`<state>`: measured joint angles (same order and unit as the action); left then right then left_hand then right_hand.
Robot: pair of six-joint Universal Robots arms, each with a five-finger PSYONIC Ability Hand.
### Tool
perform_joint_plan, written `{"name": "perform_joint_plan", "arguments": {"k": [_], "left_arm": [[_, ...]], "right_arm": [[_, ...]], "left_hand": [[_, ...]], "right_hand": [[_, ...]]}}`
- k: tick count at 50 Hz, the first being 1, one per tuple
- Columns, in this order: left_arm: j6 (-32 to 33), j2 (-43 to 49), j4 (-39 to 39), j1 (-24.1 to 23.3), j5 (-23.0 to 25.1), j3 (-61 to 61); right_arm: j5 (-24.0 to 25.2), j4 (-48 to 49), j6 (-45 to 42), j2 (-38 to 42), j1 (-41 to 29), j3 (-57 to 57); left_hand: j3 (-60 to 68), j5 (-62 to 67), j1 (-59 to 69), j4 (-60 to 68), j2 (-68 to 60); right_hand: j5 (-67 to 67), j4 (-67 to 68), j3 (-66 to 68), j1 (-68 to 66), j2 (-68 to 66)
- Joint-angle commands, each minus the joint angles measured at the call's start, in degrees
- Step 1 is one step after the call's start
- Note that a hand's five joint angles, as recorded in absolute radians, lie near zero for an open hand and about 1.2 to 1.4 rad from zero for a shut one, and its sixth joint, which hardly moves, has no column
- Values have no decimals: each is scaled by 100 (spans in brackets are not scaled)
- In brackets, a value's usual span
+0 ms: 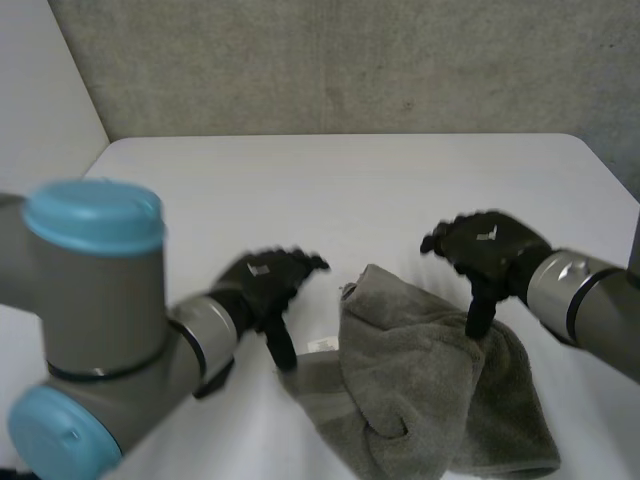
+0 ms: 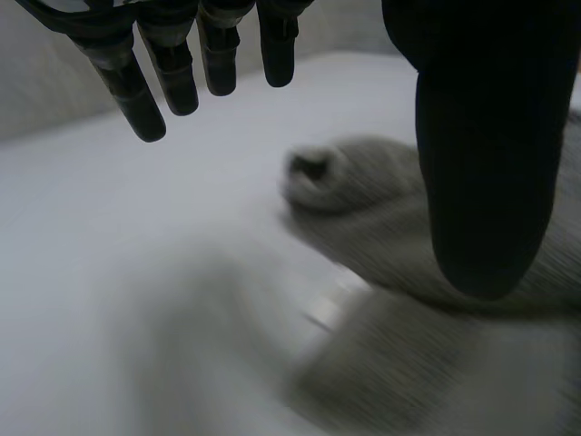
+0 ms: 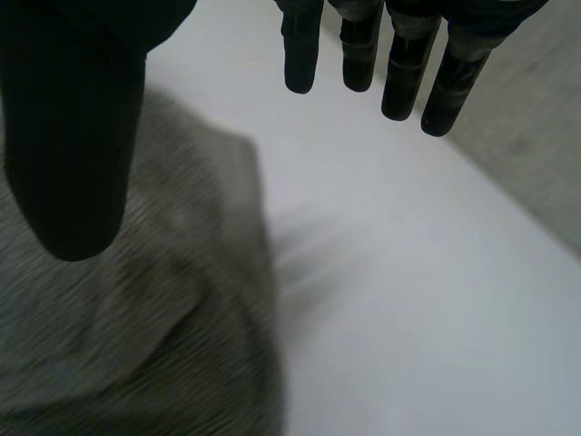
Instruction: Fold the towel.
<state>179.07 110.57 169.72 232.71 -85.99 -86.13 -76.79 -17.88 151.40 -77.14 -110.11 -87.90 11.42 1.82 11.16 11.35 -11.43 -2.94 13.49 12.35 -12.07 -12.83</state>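
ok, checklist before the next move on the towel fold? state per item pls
1. left hand open, holding nothing: ok.
2. right hand open, holding nothing: ok.
3. towel spread flat: not ok, it is bunched in a heap.
4. towel corners exposed for a grasp: cannot tell, folds hide them.
5. bare table beyond the towel for spreading it: ok.

Left hand, right hand: fingers straight.
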Motion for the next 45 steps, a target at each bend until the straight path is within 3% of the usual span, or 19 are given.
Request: {"name": "perform_joint_plan", "arguments": {"k": [1,5,6,7,8,9,14,25,29,35,36,37,38,39,40,42,45], "left_arm": [[-566,473,368,-594,-286,-509],[-593,606,624,-718,-586,-607],[-601,624,729,-753,-708,-624],[-610,624,808,-770,-813,-633],[-610,624,809,-771,-814,-633],[-619,624,870,-771,-867,-633],[-776,659,1037,-779,-885,-624],[-1436,1168,1160,-1042,-850,-239],[-1612,1336,1152,-1175,-814,-53],[-2271,1520,1125,-1412,-261,184],[-2428,1529,1134,-1412,-156,210],[-2525,1529,1143,-1412,-120,263],[-2526,1529,1143,-1412,-120,263],[-2587,1529,1151,-1412,-146,324],[-2588,1529,1152,-1412,-146,325],[-2588,1485,1195,-1360,-277,430],[-2570,1432,1388,-1202,-619,701]], "right_arm": [[41,380,65,391,7,-666],[32,714,65,620,7,-860],[41,907,73,691,-2,-895],[41,909,74,691,-2,-896],[41,1153,100,691,-2,-913],[41,1425,170,674,7,-939],[32,1998,705,394,33,-1124],[603,1981,1303,-1205,94,-1879],[656,1981,1409,-1391,95,-1924],[665,1981,1489,-1506,95,-1924],[665,1981,1489,-1506,95,-1915],[665,1981,1489,-1506,95,-1915],[682,1999,1489,-1506,86,-1906],[683,1999,1489,-1506,86,-1906],[683,2025,1489,-1497,86,-1880],[665,2078,1480,-1497,77,-1818],[639,2377,1489,-1418,86,-1616]], "left_hand": [[182,142,209,189,-181],[165,125,192,172,-164],[165,125,192,172,-164],[165,125,192,172,-164],[165,125,192,172,-164],[149,109,175,155,-148],[98,58,125,105,-97],[81,41,108,88,-80],[115,75,141,122,-114],[182,142,209,189,-181],[399,359,425,405,-398],[1566,1526,1593,1573,-1566],[1578,1538,1605,1585,-1577],[3493,3453,3520,3500,-3492],[3512,3472,3539,3519,-3512],[6712,6672,6738,6719,-6711],[6858,6818,6884,6865,-6857]], "right_hand": [[294,-349,-235,207,283],[-226,172,286,-314,-238],[-2367,2312,2426,-2455,-2379],[-2388,2334,2448,-2476,-2400],[-5503,5448,5562,-5590,-5514],[-6694,6639,6753,-6781,-6705],[-6706,6651,6765,-6793,-6717],[-6706,6651,6765,-6793,-6717],[-6706,6651,6765,-6793,-6717],[-6706,6651,6765,-6793,-6717],[-6706,6651,6765,-6793,-6717],[-6706,6651,6765,-6793,-6717],[-6706,6651,6765,-6793,-6717],[-6706,6651,6765,-6793,-6717],[-6706,6651,6765,-6793,-6717],[-6706,6651,6765,-6793,-6717],[-6706,6651,6765,-6793,-6717]]}}
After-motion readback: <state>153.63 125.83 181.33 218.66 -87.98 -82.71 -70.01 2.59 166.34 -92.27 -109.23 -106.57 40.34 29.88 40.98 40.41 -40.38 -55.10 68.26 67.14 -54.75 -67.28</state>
